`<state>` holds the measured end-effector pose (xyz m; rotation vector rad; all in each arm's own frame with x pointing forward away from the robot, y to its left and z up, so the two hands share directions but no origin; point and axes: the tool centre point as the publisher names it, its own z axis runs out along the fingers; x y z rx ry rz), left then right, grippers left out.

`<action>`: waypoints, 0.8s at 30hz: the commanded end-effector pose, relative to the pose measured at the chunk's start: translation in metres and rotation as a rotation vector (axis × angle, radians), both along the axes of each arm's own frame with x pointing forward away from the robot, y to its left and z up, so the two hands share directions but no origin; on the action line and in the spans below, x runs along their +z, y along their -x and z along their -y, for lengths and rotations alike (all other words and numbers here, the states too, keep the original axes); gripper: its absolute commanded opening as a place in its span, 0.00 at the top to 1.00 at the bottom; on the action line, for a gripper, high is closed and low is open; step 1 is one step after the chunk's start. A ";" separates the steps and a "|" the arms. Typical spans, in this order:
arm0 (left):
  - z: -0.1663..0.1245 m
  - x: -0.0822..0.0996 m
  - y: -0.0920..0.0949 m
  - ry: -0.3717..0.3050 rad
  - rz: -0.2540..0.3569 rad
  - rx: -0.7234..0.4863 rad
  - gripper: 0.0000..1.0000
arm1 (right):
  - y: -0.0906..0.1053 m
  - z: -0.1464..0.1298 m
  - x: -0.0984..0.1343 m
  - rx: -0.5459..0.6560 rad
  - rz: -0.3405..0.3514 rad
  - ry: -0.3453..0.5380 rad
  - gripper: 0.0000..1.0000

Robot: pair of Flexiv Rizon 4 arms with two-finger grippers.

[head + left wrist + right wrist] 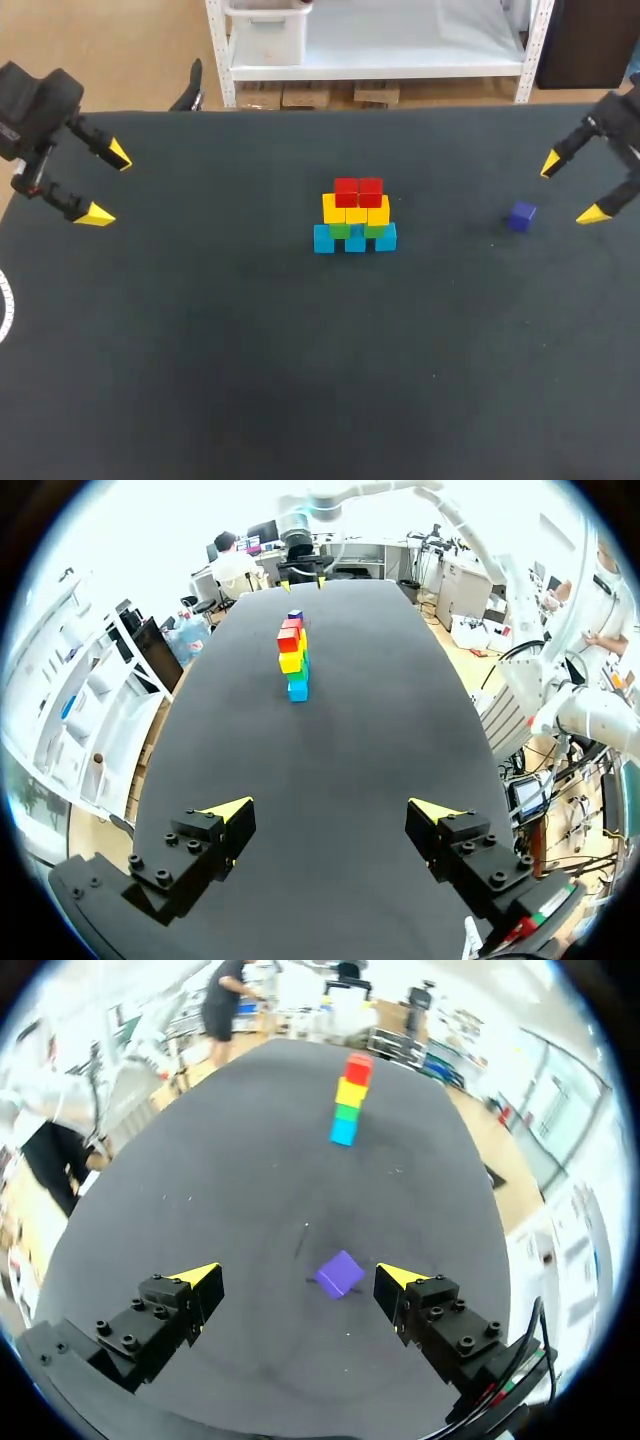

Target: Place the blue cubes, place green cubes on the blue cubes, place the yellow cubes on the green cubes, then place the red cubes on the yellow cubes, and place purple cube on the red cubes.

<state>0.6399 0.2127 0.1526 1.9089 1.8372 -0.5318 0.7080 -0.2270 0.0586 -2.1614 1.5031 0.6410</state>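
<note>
A stack of cubes [355, 218] stands mid-table: blue cubes [324, 239] at the base, then green [341, 230], yellow [356, 209] and two red cubes [358, 191] on top. The same stack [293, 660] shows far ahead of my left gripper and the stack [349, 1100] far ahead of my right. The purple cube [521, 216] lies alone on the table at the right. My right gripper [572, 188] hangs open just right of it; the purple cube [340, 1274] sits slightly ahead between its fingers, untouched. My left gripper [108, 183] is open at the far left, empty.
The dark table [250, 380] has a white ring-like object [5, 303] at its left edge. Wide bare room lies between each gripper and the stack.
</note>
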 end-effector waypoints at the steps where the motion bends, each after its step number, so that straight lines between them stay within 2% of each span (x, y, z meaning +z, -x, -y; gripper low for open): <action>1: -0.001 -0.001 0.001 0.004 0.005 -0.001 0.00 | -0.019 -0.001 -0.005 0.584 0.018 0.054 0.00; 2: -0.001 -0.001 0.001 0.004 0.005 -0.001 0.00 | -0.020 -0.004 -0.007 0.642 0.025 0.064 0.00; 7: -0.001 -0.001 0.001 0.004 0.005 -0.001 0.00 | -0.021 -0.019 -0.016 0.719 0.049 0.137 0.00; 16: -0.001 -0.001 0.001 0.004 0.005 -0.001 0.00 | -0.020 -0.032 -0.027 0.854 0.081 0.140 0.00; 24: -0.001 -0.001 0.001 0.004 0.005 -0.001 0.00 | -0.027 -0.032 -0.035 0.809 0.091 0.168 0.00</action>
